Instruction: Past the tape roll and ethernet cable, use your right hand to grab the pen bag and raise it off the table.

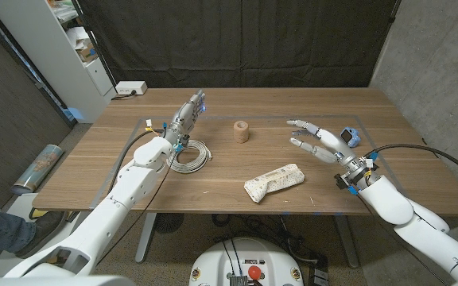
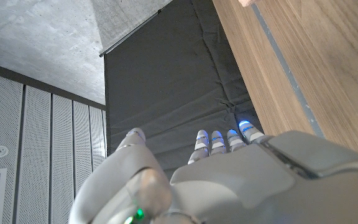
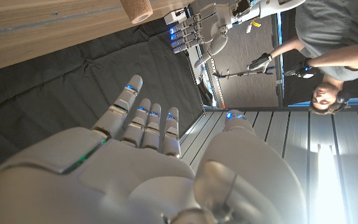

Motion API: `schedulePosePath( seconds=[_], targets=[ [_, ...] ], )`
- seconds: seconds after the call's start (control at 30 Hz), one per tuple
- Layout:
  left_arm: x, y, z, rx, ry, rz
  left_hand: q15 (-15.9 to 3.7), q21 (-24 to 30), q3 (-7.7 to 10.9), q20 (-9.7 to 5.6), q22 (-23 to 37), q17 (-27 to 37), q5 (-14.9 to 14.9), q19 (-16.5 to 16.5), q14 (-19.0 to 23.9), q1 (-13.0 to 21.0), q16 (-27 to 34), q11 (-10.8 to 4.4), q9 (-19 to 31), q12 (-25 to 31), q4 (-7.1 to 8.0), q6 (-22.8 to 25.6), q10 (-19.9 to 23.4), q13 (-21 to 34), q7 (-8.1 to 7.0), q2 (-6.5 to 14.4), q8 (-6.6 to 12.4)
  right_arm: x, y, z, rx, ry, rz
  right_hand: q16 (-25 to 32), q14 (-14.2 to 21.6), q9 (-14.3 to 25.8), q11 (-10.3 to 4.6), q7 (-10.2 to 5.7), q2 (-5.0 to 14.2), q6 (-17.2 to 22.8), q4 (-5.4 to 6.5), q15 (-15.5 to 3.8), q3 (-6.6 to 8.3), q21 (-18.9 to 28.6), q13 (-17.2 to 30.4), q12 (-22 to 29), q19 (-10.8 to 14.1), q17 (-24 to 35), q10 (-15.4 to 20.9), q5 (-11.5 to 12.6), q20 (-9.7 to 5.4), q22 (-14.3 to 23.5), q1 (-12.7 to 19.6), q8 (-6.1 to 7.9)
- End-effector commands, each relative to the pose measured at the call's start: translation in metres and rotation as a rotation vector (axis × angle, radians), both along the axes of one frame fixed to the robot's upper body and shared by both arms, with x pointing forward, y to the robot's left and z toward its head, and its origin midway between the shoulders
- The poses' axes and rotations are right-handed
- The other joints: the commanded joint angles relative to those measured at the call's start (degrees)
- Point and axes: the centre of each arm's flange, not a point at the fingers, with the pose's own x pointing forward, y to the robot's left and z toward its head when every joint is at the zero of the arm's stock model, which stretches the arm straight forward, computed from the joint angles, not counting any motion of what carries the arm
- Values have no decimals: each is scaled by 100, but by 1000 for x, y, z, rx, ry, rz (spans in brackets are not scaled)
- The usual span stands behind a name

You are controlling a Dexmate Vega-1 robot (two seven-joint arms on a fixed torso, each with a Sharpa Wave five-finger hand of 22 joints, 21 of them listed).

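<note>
Head view: pen bag (image 1: 274,182) lying on wooden counter (image 1: 388,127) near front edge, tape roll (image 1: 241,132) beyond it at centre, coiled ethernet cable (image 1: 191,156) to left. Right robot hand (image 1: 318,140) raised above counter right of the roll, fingers spread, holding nothing, well apart from the bag. Left robot hand (image 1: 186,117) fingers straight, empty, raised well above the counter beyond the cable. Left wrist view: left robot hand (image 2: 229,177) extended toward black curtain (image 2: 166,87). Right wrist view: right robot hand (image 3: 142,162) fingers apart, empty; tape roll (image 3: 137,9) on counter; person (image 3: 328,56) behind.
</note>
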Motion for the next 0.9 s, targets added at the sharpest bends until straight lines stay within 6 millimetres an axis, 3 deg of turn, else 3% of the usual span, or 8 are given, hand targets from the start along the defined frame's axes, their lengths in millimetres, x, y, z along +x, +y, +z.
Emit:
schedulePosePath(
  seconds=[0.03, 0.53, 0.9],
  targets=[
    [-2, 1, -3, -7, 1, 5, 2, -16, 25, 42, 26, 23, 23, -544, 5, 7, 4, 1, 31, -6, -27, 52, 26, -2, -4, 58, 36, -1, -2, -3, -84, -43, -50, 15, 20, 16, 2, -35, -2, 5, -5, -9, -29, -25, 14, -29, 57, 13, 61, 39, -12, 10, -51, -28],
    [-4, -3, 3, 9, -6, 2, 8, -44, 20, 48, 26, 23, 22, -536, 6, 4, 2, 0, 32, -11, -33, 55, 26, -2, -8, 65, 34, 0, -4, -11, -102, -86, -67, 17, 74, 21, -41, -105, 129, -136, -5, -92, 30, -77, 17, -64, 166, 4, 62, 125, -89, 8, -15, -92],
    [-4, -7, 2, 17, -3, 1, 6, -68, 14, 45, 27, 23, 22, -526, 4, 1, 0, -1, 32, -14, -40, 57, 31, -2, -6, 68, 32, -2, -8, -12, -156, -93, -105, -22, 47, 24, -63, -124, 215, -359, -77, -95, 114, -162, 18, -140, 203, -17, -67, 214, -98, 3, 114, -160]
  ],
)
